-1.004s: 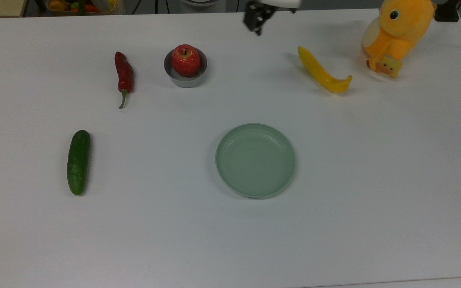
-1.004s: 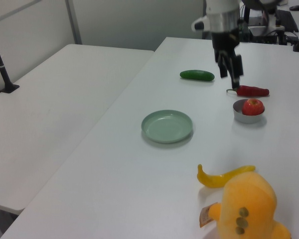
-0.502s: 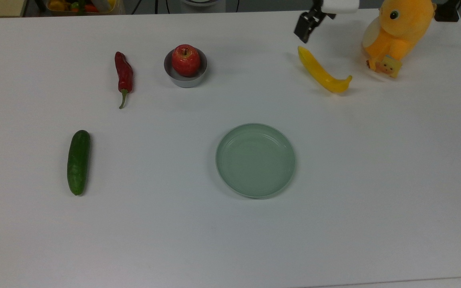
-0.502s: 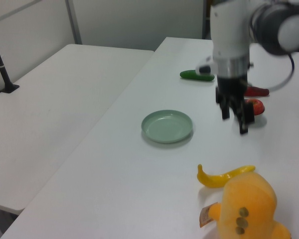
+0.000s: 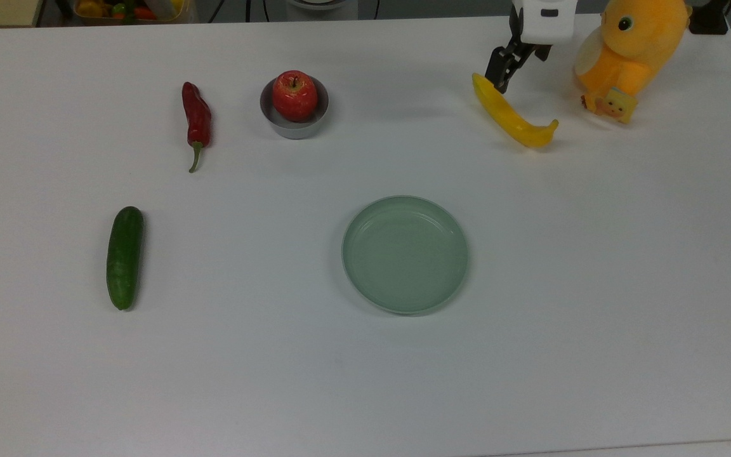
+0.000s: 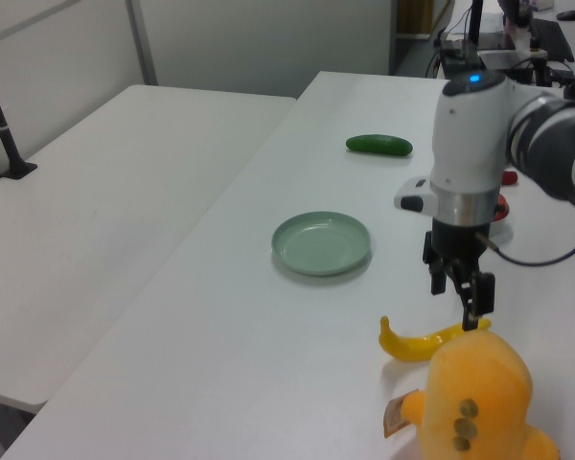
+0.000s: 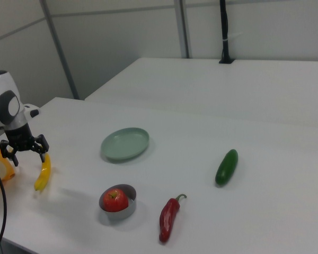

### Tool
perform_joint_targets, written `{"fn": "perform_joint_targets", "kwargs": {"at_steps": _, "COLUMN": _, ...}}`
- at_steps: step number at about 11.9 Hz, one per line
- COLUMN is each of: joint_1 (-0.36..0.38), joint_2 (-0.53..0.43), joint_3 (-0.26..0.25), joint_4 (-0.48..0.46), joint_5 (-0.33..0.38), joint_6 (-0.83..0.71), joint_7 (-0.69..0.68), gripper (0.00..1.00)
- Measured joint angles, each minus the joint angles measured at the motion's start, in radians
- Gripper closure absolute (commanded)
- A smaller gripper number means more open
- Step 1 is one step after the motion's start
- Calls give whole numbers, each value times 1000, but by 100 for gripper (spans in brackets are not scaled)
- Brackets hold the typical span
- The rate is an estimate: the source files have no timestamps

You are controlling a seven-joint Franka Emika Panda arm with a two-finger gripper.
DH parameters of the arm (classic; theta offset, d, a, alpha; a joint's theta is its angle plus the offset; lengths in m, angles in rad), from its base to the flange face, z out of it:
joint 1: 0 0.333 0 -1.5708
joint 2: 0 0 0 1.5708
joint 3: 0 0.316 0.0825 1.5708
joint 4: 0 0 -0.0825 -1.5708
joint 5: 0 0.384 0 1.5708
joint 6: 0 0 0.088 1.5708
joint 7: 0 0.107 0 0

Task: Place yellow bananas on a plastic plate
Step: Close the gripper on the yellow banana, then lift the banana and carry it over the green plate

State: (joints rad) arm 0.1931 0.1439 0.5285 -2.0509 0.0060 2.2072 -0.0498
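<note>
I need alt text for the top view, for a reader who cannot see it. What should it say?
A robot gripper, fingers open, hangs over one end of a yellow banana lying on a white table, beside an orange plush toy. An empty pale green plate sits mid-table. Toward the top view's left are an apple in a grey bowl, a red chili and a cucumber.

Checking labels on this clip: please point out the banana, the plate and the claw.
banana [image 5: 510, 117], top view, mid-body.
plate [image 5: 405, 254], top view, bare centre.
claw [image 7: 25, 148], right view, between its open fingertips.
</note>
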Motion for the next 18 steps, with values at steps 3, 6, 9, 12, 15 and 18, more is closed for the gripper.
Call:
{"fn": "perform_joint_targets", "kwargs": {"at_steps": 3, "joint_1": -1, "joint_2": 56, "joint_3": 0, "joint_4": -11, "joint_5": -90, "joint_6": 84, "joint_7": 82, "gripper": 0}}
{"fn": "perform_joint_targets", "kwargs": {"at_steps": 6, "joint_1": -1, "joint_2": 143, "joint_3": 0, "joint_4": -11, "joint_5": -207, "joint_6": 163, "joint_7": 183, "gripper": 24}}
{"fn": "perform_joint_targets", "kwargs": {"at_steps": 9, "joint_1": -1, "joint_2": 181, "joint_3": 0, "joint_4": -10, "joint_5": -257, "joint_6": 180, "joint_7": 226, "gripper": 85}}
{"fn": "perform_joint_targets", "kwargs": {"at_steps": 12, "joint_1": -1, "joint_2": 182, "joint_3": 0, "joint_4": -6, "joint_5": -258, "joint_6": 180, "joint_7": 230, "gripper": 100}}
{"fn": "perform_joint_targets", "kwargs": {"at_steps": 15, "joint_1": -1, "joint_2": 182, "joint_3": 0, "joint_4": -4, "joint_5": -258, "joint_6": 180, "joint_7": 233, "gripper": 100}}
{"fn": "perform_joint_targets", "kwargs": {"at_steps": 18, "joint_1": -11, "joint_2": 177, "joint_3": -1, "joint_4": 60, "joint_5": -257, "joint_6": 113, "joint_7": 238, "gripper": 100}}
